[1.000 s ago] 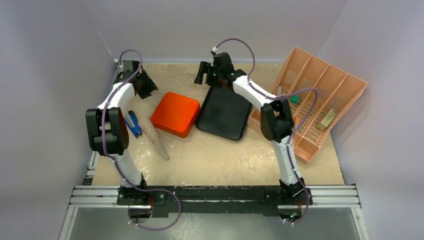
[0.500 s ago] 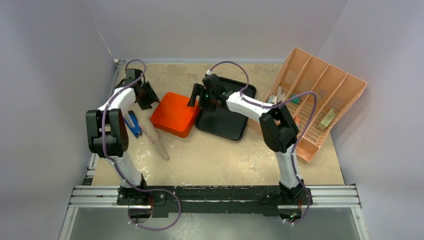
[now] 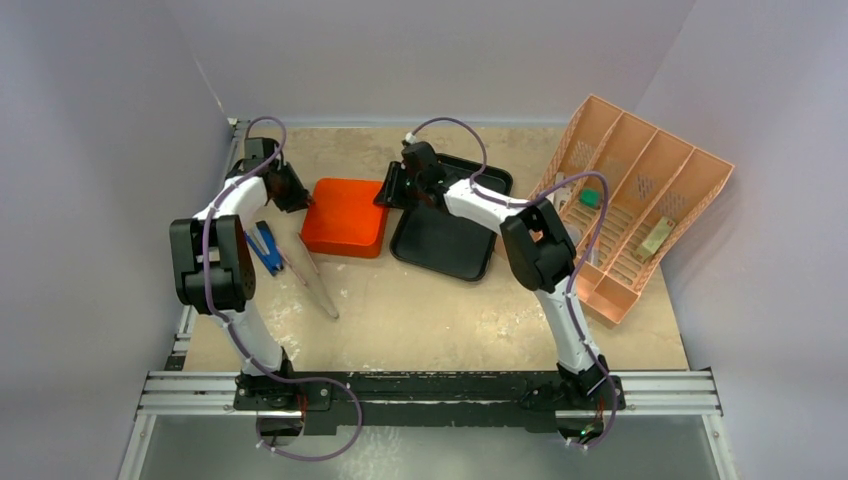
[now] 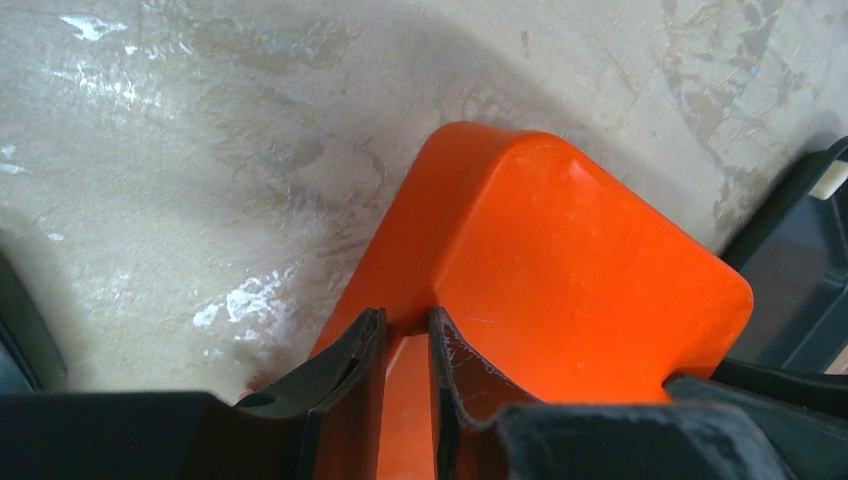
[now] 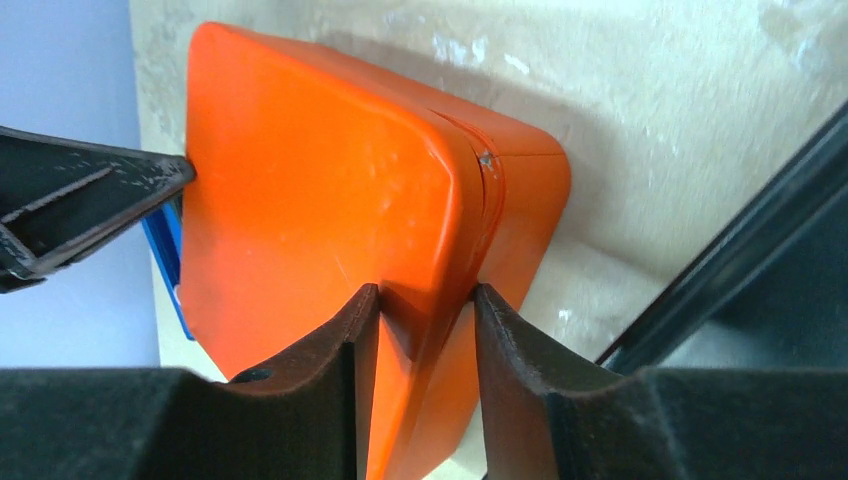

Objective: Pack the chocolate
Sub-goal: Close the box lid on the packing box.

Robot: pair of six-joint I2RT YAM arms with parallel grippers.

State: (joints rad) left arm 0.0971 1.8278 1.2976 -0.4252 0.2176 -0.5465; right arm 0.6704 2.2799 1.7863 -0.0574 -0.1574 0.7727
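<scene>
Left arm: I saw it reaching to the tabletop's (image 3: 420, 310) far left, left hand (image 4: 405, 322) clamped on the orange box's (image 3: 345, 215) left edge.
Right arm: it bent leftward over the black tray (image 3: 450, 250), right hand (image 5: 425, 300) pinching the box's right edge.
Orange box: lid down, between both hands.
Chocolate: hidden; I couldn't tell where.
Peach rack (image 3: 660, 165): right edge, a green item (image 3: 590, 197) in one slot.
</scene>
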